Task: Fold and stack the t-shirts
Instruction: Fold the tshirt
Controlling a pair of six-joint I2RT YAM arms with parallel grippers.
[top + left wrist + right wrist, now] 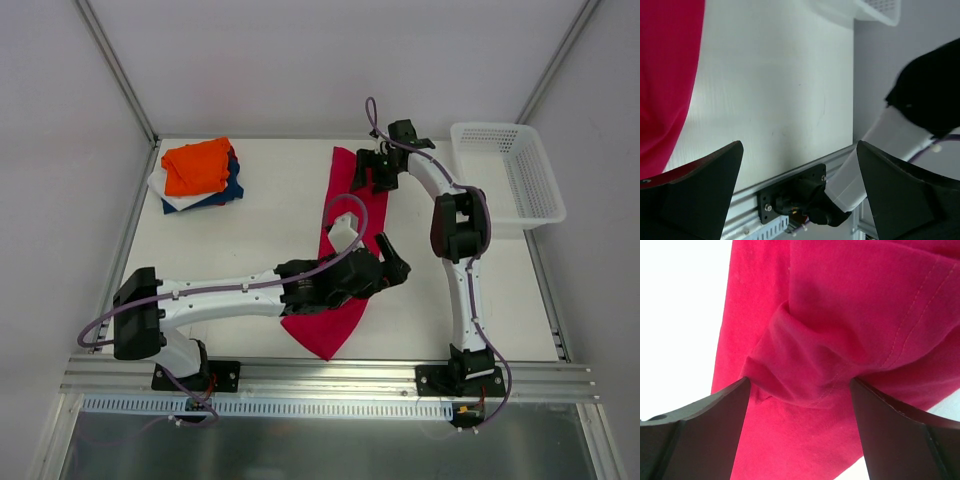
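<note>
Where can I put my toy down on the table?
Biggest bare patch of the white table: between the folded pile topped by an orange t-shirt and the long crimson-red t-shirt. A smaller one: between that shirt and the right arm. Crowded: along the red shirt, under both arms.

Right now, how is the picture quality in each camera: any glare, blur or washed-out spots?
Top external: soft, even light with faint shadows, and everything is sharp. Left wrist: the fingers are dark and soft-edged, while the table is bright but readable. Right wrist: the table beside the red t-shirt is blown out to pure white, but the shirt's stitching is crisp.
</note>
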